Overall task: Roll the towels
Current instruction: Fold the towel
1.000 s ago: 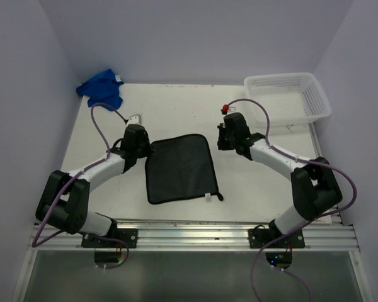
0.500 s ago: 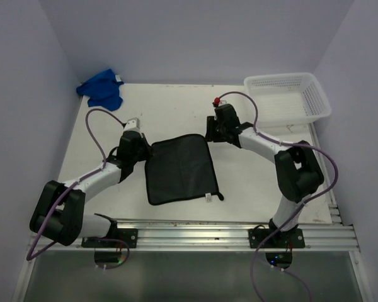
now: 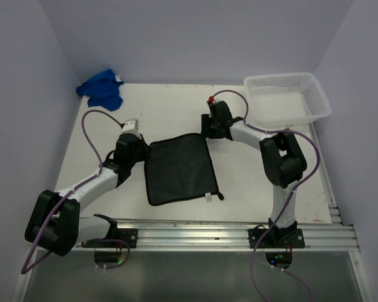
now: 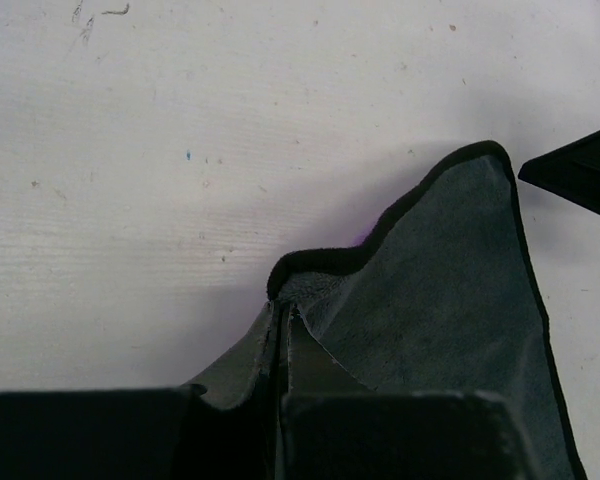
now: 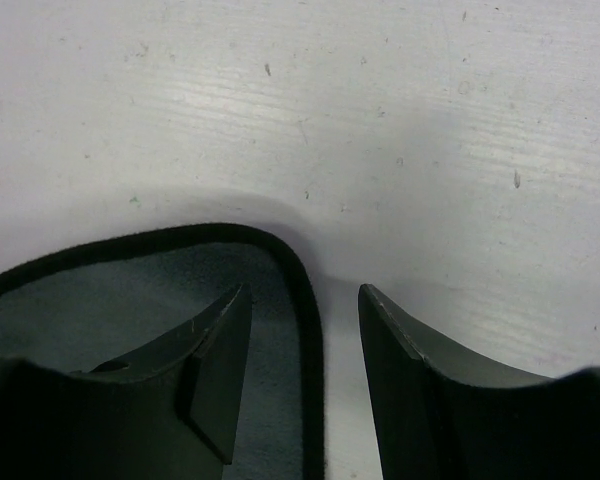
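Observation:
The dark towel [image 3: 179, 170] lies spread flat in the middle of the table. My left gripper [image 3: 146, 148] is at its far left corner and shut on it. In the left wrist view the left gripper [image 4: 283, 318] pinches a raised fold of the dark towel [image 4: 450, 300]. My right gripper [image 3: 205, 131] hovers at the far right corner, open. In the right wrist view the right gripper [image 5: 303, 292] has one finger over the dark towel [image 5: 100, 300] and the other over bare table, with the hem between them. The blue towel [image 3: 101, 89] is bunched in the far left corner.
A white mesh basket [image 3: 315, 94] stands at the back right of the white table [image 3: 170, 107]. Purple walls close in the left, back and right sides. A metal rail [image 3: 189, 234] runs along the near edge by the arm bases.
My right gripper has moved left and farther back to the dark towel's far right corner and has opened. My left gripper has shifted slightly along the far left corner, still shut.

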Action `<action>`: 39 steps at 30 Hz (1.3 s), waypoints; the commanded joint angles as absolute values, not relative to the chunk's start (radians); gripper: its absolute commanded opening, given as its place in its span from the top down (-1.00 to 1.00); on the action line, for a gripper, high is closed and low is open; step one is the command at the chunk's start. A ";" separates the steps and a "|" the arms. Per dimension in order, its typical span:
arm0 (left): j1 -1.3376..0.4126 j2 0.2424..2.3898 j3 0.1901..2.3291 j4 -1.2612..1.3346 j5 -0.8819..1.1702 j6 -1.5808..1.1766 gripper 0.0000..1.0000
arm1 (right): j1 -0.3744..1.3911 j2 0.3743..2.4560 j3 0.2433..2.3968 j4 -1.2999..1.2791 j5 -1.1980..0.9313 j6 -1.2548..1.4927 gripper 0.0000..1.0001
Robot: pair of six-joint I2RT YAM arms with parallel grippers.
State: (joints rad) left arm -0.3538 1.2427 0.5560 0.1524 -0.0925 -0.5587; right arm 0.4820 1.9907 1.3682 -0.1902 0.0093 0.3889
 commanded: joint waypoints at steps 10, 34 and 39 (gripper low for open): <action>-0.351 1.255 0.575 0.184 -0.101 -0.512 1.00 | 0.477 2.094 1.447 -0.164 -0.061 0.354 -0.01; -0.351 1.350 0.634 0.172 -0.104 -0.535 1.00 | 0.503 2.137 1.443 -0.210 -0.021 0.325 0.99; -0.351 1.355 0.640 0.166 -0.106 -0.537 1.00 | 0.505 2.106 1.447 -0.224 -0.006 0.322 1.00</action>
